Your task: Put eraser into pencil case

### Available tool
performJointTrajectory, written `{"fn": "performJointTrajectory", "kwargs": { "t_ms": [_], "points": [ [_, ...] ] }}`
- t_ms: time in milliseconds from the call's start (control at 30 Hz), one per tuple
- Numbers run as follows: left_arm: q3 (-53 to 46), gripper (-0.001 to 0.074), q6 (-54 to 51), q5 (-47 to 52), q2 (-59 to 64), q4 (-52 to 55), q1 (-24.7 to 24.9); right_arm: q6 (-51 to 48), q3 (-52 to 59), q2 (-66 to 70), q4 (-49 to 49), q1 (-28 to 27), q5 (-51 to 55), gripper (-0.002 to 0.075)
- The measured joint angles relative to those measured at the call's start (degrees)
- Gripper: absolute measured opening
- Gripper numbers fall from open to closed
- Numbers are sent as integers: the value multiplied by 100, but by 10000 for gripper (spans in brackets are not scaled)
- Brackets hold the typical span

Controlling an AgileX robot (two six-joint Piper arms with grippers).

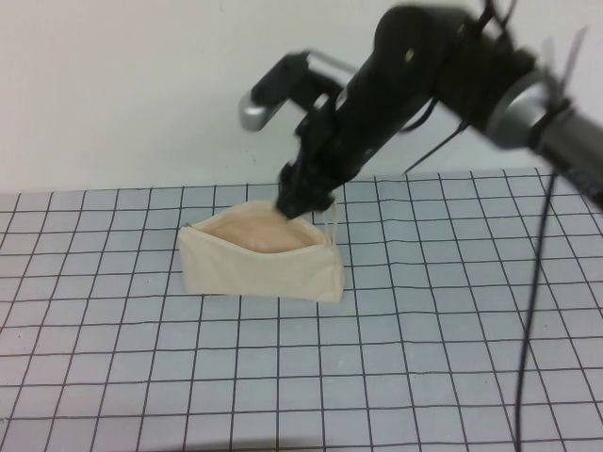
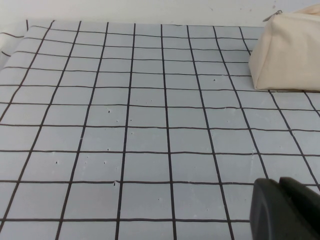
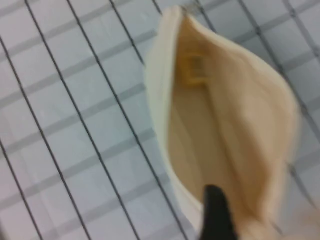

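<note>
The cream pencil case point(image 1: 259, 259) lies on the grid mat with its zip open and its pinkish-beige lining showing. My right gripper point(image 1: 300, 203) reaches down from the right to the pouch's open mouth at its strap end. In the right wrist view the pencil case point(image 3: 165, 100) gapes wide, and a small yellow-tan eraser point(image 3: 192, 71) lies inside at the far end, apart from my one visible dark finger point(image 3: 215, 212). That gripper is open and holds nothing. My left gripper point(image 2: 281, 189) is shut and empty, low over the mat away from the pencil case point(image 2: 287, 50), and out of the high view.
The grey grid mat point(image 1: 396, 358) covers the table up to a white back wall. The thin cream loop strap point(image 1: 332, 226) sticks out at the pouch's right end. A black cable point(image 1: 532, 311) hangs from the right arm over the mat's right side.
</note>
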State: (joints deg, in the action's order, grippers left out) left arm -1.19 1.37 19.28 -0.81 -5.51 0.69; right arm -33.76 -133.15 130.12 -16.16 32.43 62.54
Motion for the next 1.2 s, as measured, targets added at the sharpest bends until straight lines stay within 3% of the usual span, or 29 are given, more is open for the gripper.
{"fn": "performJointTrajectory", "kwargs": {
  "t_ms": [133,200,300,500,733,1033,1200],
  "points": [
    [0,-1,0,0,0,0,0,299,0,-635,1071,0,533,256],
    [0,-1,0,0,0,0,0,494,0,-991,1666,0,706,116],
    [0,-1,0,0,0,0,0,934,0,-1471,2336,0,706,36],
    [0,-1,0,0,0,0,0,1837,0,-2737,3127,0,706,6],
    [0,-1,0,0,0,0,0,1935,360,-4073,3389,0,706,2],
    [0,-1,0,0,0,0,0,2117,3519,-6176,3651,-8,690,1],
    [0,-1,0,0,0,0,0,2624,5672,-7304,3589,-8,-84,1]
  ]
}}
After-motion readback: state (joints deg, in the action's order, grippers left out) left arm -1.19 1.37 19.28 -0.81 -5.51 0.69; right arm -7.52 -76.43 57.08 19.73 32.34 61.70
